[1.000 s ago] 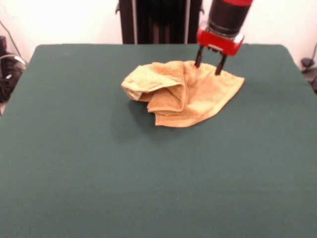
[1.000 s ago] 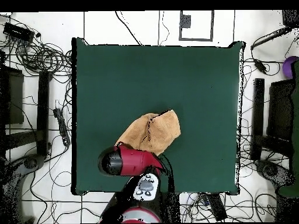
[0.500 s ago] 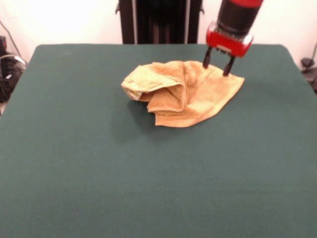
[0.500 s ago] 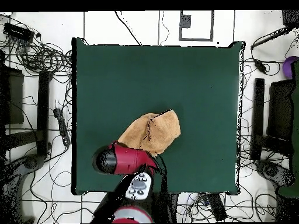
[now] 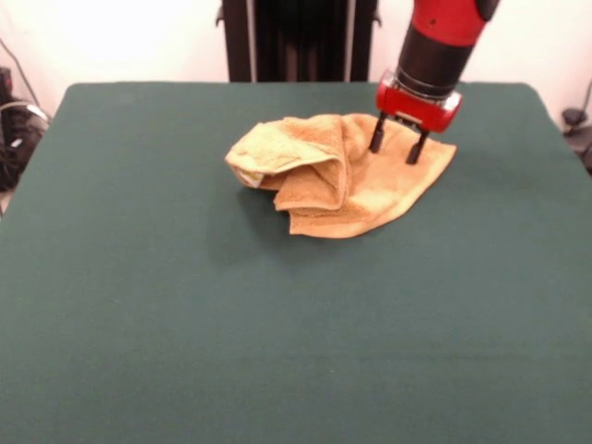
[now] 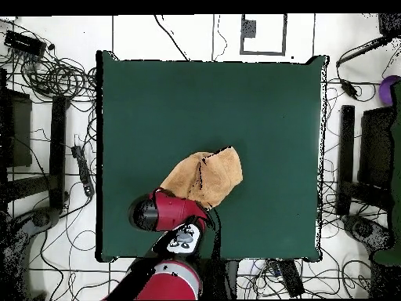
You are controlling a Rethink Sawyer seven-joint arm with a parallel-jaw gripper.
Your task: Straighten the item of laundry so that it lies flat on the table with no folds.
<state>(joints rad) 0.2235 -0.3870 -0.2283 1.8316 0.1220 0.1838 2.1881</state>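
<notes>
Looking across the bench (image 5: 139, 324), we see its dark green cloth filling nearly the whole front view, and in the overhead view the bench (image 6: 266, 110) shows as a large green rectangle. Next in size, the red and black arm (image 5: 442, 37) comes down at about 1 o'clock from the picture's middle in the front view; from overhead the arm (image 6: 168, 213) sits near 7 o'clock. We find the towel (image 5: 370, 185) bunched just above the middle of the front view, its 9 o'clock side rolled into thick folds and its 3 o'clock side lying flatter on the cloth; overhead, the towel (image 6: 207, 176) lies a little toward 6 o'clock from the bench's middle. Smallest, the fingers (image 5: 398, 146) stand apart, their dark tips down at the towel's flatter corner, clamped on nothing we can make out.
</notes>
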